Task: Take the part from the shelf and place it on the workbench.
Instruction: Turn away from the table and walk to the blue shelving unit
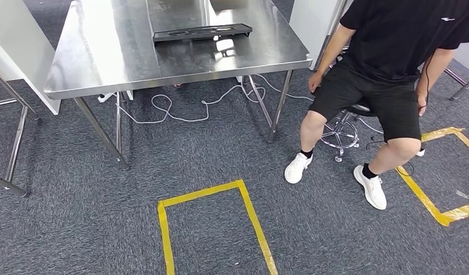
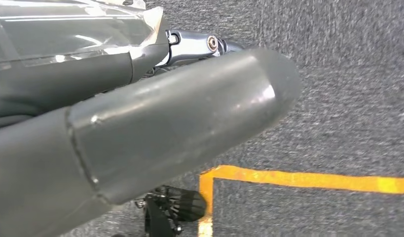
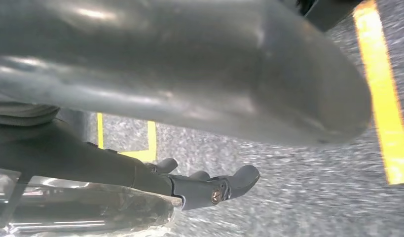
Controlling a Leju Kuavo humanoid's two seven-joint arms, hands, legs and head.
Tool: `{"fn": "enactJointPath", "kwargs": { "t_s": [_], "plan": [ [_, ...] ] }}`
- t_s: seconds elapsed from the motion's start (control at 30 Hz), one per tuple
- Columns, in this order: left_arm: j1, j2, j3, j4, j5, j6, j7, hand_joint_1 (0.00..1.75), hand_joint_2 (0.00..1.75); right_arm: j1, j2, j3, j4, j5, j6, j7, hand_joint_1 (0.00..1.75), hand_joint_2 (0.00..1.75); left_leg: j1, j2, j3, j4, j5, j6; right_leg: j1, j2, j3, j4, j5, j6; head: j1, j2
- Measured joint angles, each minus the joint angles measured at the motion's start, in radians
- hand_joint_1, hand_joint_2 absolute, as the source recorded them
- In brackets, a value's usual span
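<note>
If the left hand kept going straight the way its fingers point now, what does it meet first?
Probably the grey carpet floor. In its wrist view the left hand is open and empty and points past a yellow floor-tape line; nothing else seems to intervene, though depth is unclear.

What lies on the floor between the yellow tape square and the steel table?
In the head view, bare grey carpet lies between the tape square and the table; a white cable curls under the table.
</note>
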Motion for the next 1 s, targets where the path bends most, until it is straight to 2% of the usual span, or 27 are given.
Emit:
{"fn": "enactJointPath", "kwargs": {
  "t_s": [0.03,0.07,0.1,0.13,0.17,0.2,0.23,0.27,0.33,0.37,0.4,0.43,0.47,0.5,0.57,0.6,0.63,0.7,0.73,0.8,0.83,0.87,0.9,0.93,0.97,1.0],
  "plan": [
    [0.001,0.000,0.001,0.000,0.002,0.000,-0.001,0.00,0.00,-0.001,0.001,0.000,0.000,0.002,0.000,0.000,0.00,0.00,0.000,0.009,-0.005,0.000,0.008,-0.005,-0.002,-0.015,0.055,-0.066,0.016,0.005,0.000,0.000],
    [0.003,0.000,0.002,0.000,0.003,0.000,-0.003,0.00,0.00,-0.004,0.001,0.000,0.000,0.003,0.000,-0.001,0.00,0.00,-0.001,0.018,-0.009,0.002,0.014,-0.011,0.001,-0.033,0.118,-0.148,0.018,0.005,0.002,0.000],
    [0.004,0.001,0.002,0.000,0.004,0.000,-0.004,0.00,0.00,-0.009,0.002,0.000,0.000,0.005,0.000,-0.001,0.00,0.00,-0.003,0.028,-0.010,0.003,0.021,-0.017,0.005,-0.048,0.167,-0.221,0.009,-0.003,0.003,0.000],
    [0.005,0.001,0.003,0.000,0.004,0.000,-0.005,0.00,0.00,-0.012,0.003,0.000,0.000,0.006,-0.001,0.000,0.00,0.00,-0.005,0.038,-0.009,0.003,0.027,-0.024,0.009,-0.057,0.196,-0.273,-0.003,-0.013,0.003,0.000],
    [0.004,0.002,0.004,0.000,0.004,0.000,-0.006,0.00,0.00,-0.014,0.003,0.000,0.000,0.007,-0.001,0.000,0.00,0.00,-0.005,0.049,-0.010,0.003,0.032,-0.031,0.015,-0.054,0.205,-0.299,-0.010,-0.023,0.004,0.000],
    [0.003,0.002,0.004,0.000,0.004,0.000,-0.007,0.00,0.00,-0.013,0.004,0.000,0.000,0.009,-0.001,0.001,0.00,0.00,-0.003,0.055,-0.010,0.003,0.036,-0.038,0.012,-0.046,0.199,-0.305,-0.009,-0.035,0.003,0.000],
    [0.002,0.004,0.005,0.000,0.004,0.000,-0.008,0.00,0.00,-0.011,0.005,0.000,0.001,0.010,-0.001,0.004,0.00,0.00,0.001,0.047,-0.012,0.009,0.030,-0.044,0.007,-0.037,0.193,-0.306,-0.003,-0.045,0.002,0.000],
    [0.002,0.005,0.005,0.000,0.004,0.000,-0.008,0.00,0.00,-0.009,0.006,0.000,0.001,0.011,-0.002,0.007,0.00,0.00,0.006,0.026,-0.020,0.032,0.007,-0.049,0.003,-0.030,0.189,-0.307,0.004,-0.059,0.002,0.000],
    [0.005,0.006,0.006,0.000,0.003,0.002,-0.006,0.00,0.00,-0.009,0.010,0.000,0.002,0.013,-0.003,0.015,0.00,0.00,0.010,-0.031,-0.057,0.140,-0.079,-0.054,0.002,-0.013,0.176,-0.308,0.019,-0.082,0.000,0.000],
    [0.007,0.006,0.007,0.001,0.003,0.003,-0.005,0.00,0.00,-0.009,0.012,0.000,0.002,0.013,-0.003,0.018,0.00,0.00,0.010,-0.047,-0.078,0.207,-0.121,-0.054,0.005,-0.004,0.169,-0.307,0.026,-0.089,-0.001,0.000],
    [0.009,0.007,0.008,0.001,0.003,0.004,-0.004,0.00,0.00,-0.009,0.014,0.000,0.002,0.014,-0.003,0.020,0.00,0.00,0.010,-0.054,-0.093,0.260,-0.146,-0.054,0.009,0.006,0.163,-0.307,0.031,-0.091,-0.001,0.000],
    [0.009,0.008,0.010,0.001,0.003,0.005,-0.004,0.00,0.00,-0.008,0.015,0.000,0.003,0.014,-0.003,0.022,0.00,0.00,0.010,-0.057,-0.094,0.284,-0.150,-0.054,0.011,0.017,0.159,-0.306,0.035,-0.091,-0.001,0.000],
    [0.008,0.008,0.011,0.001,0.002,0.006,-0.004,0.00,0.00,-0.007,0.016,0.000,0.003,0.014,-0.003,0.024,0.00,0.00,0.010,-0.058,-0.078,0.272,-0.137,-0.053,0.012,0.028,0.157,-0.304,0.038,-0.089,-0.001,0.000],
    [0.008,0.008,0.011,0.001,0.001,0.007,-0.004,0.00,0.00,-0.006,0.016,0.000,0.004,0.015,-0.003,0.025,0.00,0.00,0.010,-0.061,-0.046,0.228,-0.111,-0.052,0.012,0.039,0.156,-0.301,0.040,-0.087,-0.001,0.000],
    [0.007,0.008,0.012,0.001,-0.002,0.008,-0.002,0.00,0.00,-0.007,0.016,0.000,0.004,0.016,-0.003,0.025,0.00,0.00,0.013,-0.093,0.037,0.099,-0.063,-0.047,0.013,0.063,0.144,-0.286,0.042,-0.082,-0.001,0.000],
    [0.006,0.008,0.012,0.001,-0.003,0.009,-0.001,0.00,0.00,-0.010,0.016,0.000,0.004,0.016,-0.002,0.025,0.00,0.00,0.013,-0.109,0.064,0.052,-0.052,-0.045,0.015,0.074,0.135,-0.278,0.042,-0.078,0.000,0.000],
    [0.006,0.008,0.013,0.001,-0.004,0.009,0.000,0.00,0.00,-0.011,0.016,0.000,0.004,0.017,-0.002,0.024,0.00,0.00,0.013,-0.120,0.078,0.026,-0.052,-0.041,0.016,0.084,0.125,-0.271,0.044,-0.074,0.000,0.000],
    [0.002,0.007,0.014,0.001,-0.005,0.010,0.002,0.00,0.00,-0.013,0.015,0.000,0.004,0.021,0.000,0.024,0.00,0.00,0.009,-0.108,0.077,0.014,-0.055,-0.032,0.019,0.102,0.110,-0.267,0.050,-0.060,0.000,0.000],
    [0.000,0.006,0.015,0.001,-0.004,0.010,0.003,0.00,0.00,-0.012,0.014,0.000,0.004,0.024,0.000,0.024,0.00,0.00,0.008,-0.096,0.076,0.007,-0.053,-0.024,0.019,0.099,0.103,-0.261,0.050,-0.054,0.000,0.000],
    [-0.003,0.003,0.015,0.001,-0.002,0.011,0.003,0.00,0.00,-0.013,0.012,0.000,0.005,0.030,0.000,0.024,0.00,0.00,0.011,-0.071,0.073,-0.004,-0.043,-0.007,0.019,0.065,0.066,-0.207,0.023,-0.049,0.003,0.000],
    [-0.003,0.002,0.016,0.001,0.000,0.012,0.003,0.00,0.00,-0.014,0.012,0.000,0.005,0.033,0.001,0.024,0.00,0.00,0.011,-0.057,0.071,-0.006,-0.040,-0.003,0.015,0.043,0.038,-0.150,-0.004,-0.050,0.005,0.000],
    [-0.002,0.002,0.016,0.001,0.001,0.013,0.003,0.00,0.00,-0.014,0.012,0.001,0.005,0.034,0.002,0.024,0.00,0.00,0.010,-0.043,0.067,-0.007,-0.039,0.000,0.013,0.030,0.003,-0.082,-0.033,-0.050,0.007,0.000],
    [-0.001,0.002,0.016,0.001,0.002,0.013,0.003,0.00,0.00,-0.015,0.012,0.001,0.005,0.034,0.003,0.024,0.00,0.00,0.010,-0.030,0.065,-0.006,-0.038,0.000,0.010,0.024,-0.026,-0.021,-0.055,-0.048,0.007,0.000],
    [-0.001,0.002,0.016,0.001,0.002,0.014,0.003,0.00,0.00,-0.013,0.011,0.001,0.005,0.034,0.003,0.025,0.00,0.00,0.010,-0.017,0.063,-0.006,-0.037,-0.001,0.007,0.021,-0.041,0.016,-0.064,-0.042,0.007,0.000],
    [-0.001,0.001,0.016,0.001,0.002,0.014,0.003,0.00,0.00,-0.012,0.010,0.001,0.005,0.034,0.004,0.025,0.00,0.00,0.010,-0.004,0.061,-0.006,-0.036,-0.002,0.004,0.018,-0.036,0.015,-0.058,-0.033,0.007,0.000],
    [-0.001,0.000,0.016,0.001,0.002,0.014,0.003,0.00,0.00,-0.010,0.009,0.001,0.005,0.035,0.005,0.026,0.00,0.00,0.011,0.007,0.062,-0.006,-0.035,-0.004,0.000,0.011,-0.009,-0.029,-0.038,-0.023,0.007,0.000]
  ]
}}
